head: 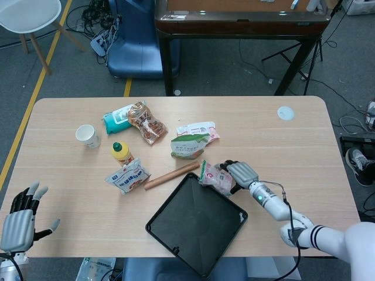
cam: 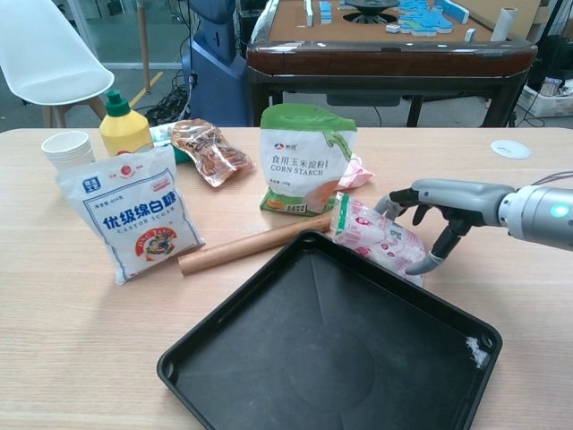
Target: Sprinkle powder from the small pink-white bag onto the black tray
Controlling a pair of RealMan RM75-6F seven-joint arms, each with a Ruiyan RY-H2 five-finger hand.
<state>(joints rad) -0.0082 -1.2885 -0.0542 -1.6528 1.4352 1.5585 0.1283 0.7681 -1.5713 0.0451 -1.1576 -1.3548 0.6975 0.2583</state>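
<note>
Right hand (cam: 430, 215) fingers spread, touching the pink-white bag (cam: 380, 237) (grip unclear) beside black tray (cam: 340, 358); left hand (head: 20, 216) open.

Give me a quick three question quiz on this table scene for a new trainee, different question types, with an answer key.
1. True or false: the pink-white bag lies inside the black tray.
2. Which hand reaches around the bag? A) left hand B) right hand
3. Fill in: the rolling pin lies between the tray and the ____ bag.

Key:
1. False; it lies on the table at the tray's far edge.
2. B
3. Corn starch
</note>
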